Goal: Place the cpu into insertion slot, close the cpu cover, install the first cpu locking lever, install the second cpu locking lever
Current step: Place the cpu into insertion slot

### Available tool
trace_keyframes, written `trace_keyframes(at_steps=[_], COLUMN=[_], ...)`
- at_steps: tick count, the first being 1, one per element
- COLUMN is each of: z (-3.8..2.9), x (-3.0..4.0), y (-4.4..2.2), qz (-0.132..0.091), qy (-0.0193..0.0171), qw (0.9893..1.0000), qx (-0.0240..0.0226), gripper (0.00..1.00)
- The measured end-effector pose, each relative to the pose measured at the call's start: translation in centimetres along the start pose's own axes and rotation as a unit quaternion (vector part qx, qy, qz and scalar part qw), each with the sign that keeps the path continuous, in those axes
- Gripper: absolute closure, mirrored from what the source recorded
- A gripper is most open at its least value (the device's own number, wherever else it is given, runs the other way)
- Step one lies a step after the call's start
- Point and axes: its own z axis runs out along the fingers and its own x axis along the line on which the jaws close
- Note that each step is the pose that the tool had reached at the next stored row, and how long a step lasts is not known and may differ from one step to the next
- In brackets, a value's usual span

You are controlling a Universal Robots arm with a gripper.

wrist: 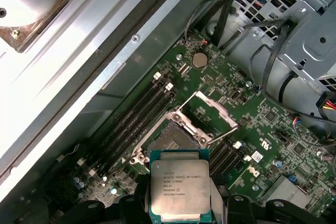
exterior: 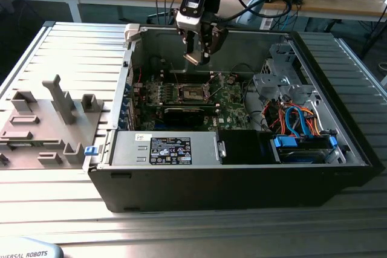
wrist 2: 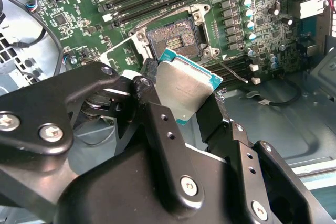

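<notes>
**Item: gripper (exterior: pixel 196 57).** Clamped on the cpu (wrist 2: pixel 186 88). In the second wrist view, two dark fingers (wrist 2: pixel 157 109) press on opposite edges of the chip, set only as far apart as the chip is wide. Nothing else is touched.

**Item: cpu.** Held at the fingertips, clear of the board.
- First wrist view: the chip's (wrist: pixel 180 184) flat metal top with print on it, framed by a blue-green border.
- Second wrist view: the chip tilted, with one corner overlapping the socket's edge in the picture.
- Exterior view: a pale patch at the gripper's tip.

**Item: insertion slot (wrist: pixel 170 141).** Dark square recess on the green circuit board (exterior: pixel 233 106), near the middle of the board and towards the back wall of the computer case (exterior: pixel 242 182).
- Exterior view: the slot (exterior: pixel 192 93) lies below the gripper, with air between them.
- Second wrist view: the slot's (wrist 2: pixel 173 38) contact field is bare.

**Item: cpu cover (wrist: pixel 226 115).** The first wrist view shows it swung up and open on the side of the slot away from the chip, with green board visible through its cut-out.

**Item: memory slots (wrist: pixel 139 111).** Long narrow rows flanking the socket.

**Item: power supply box (exterior: pixel 169 149).** Set along the case's front edge, as seen in the exterior view.

**Item: ribbed metal table (exterior: pixel 72 46).** Carries the case.
</notes>
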Motion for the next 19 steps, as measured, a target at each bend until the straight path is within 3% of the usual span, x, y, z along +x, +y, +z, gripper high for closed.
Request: trace_keyframes(at_steps=[19], z=[0.14], x=[0.0], y=[0.0], qz=[0.017], qy=[-0.0003], qw=[0.9999], qx=[0.0002], gripper=[0.46])
